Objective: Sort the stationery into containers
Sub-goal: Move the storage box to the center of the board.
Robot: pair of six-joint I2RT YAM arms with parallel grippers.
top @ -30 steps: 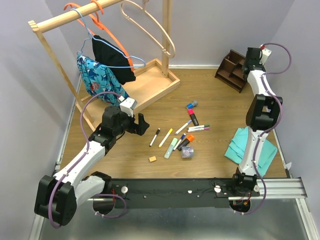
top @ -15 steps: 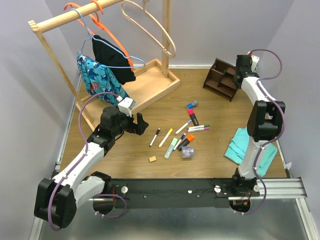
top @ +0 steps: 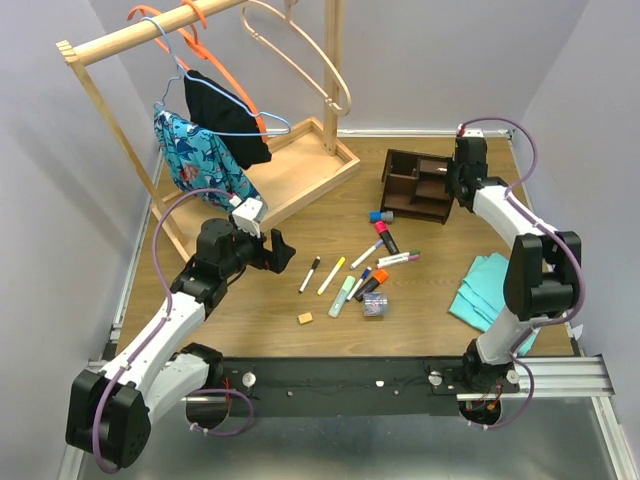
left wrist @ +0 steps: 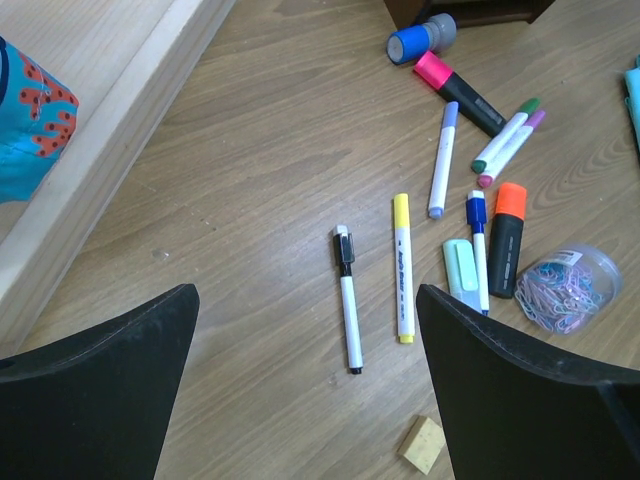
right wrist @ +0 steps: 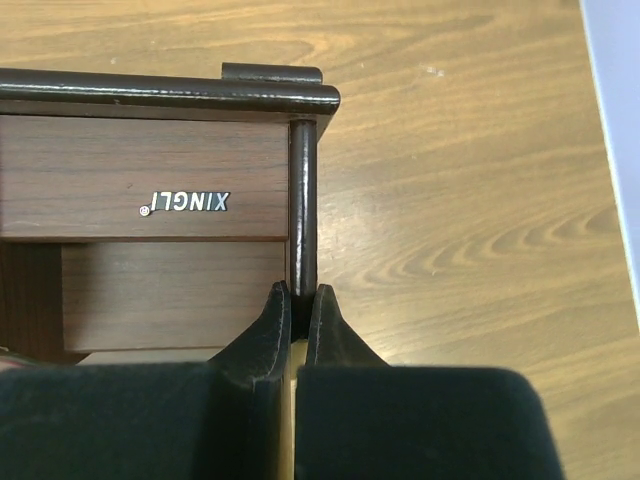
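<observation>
Firmly, right jaws pinch the organizer [right wrist: 160, 180] by its side wall; left jaws gape near pens [left wrist: 402, 268].

The wooden table [top: 440, 290] is carrying the dark brown organizer [top: 415, 186] at its far right, the pale rack tray [top: 300, 175] far left and the teal cloth [top: 485, 288] near right, while scattered markers [left wrist: 400, 267], a tan eraser [left wrist: 423, 444], a tub of clips [left wrist: 566, 290] and a small blue-and-grey cylinder [left wrist: 424, 38] are lying mid-table.

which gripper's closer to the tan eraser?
Left. The left gripper hovers open close by the eraser; the right gripper is far across the table, shut on the organizer's side wall.
</observation>
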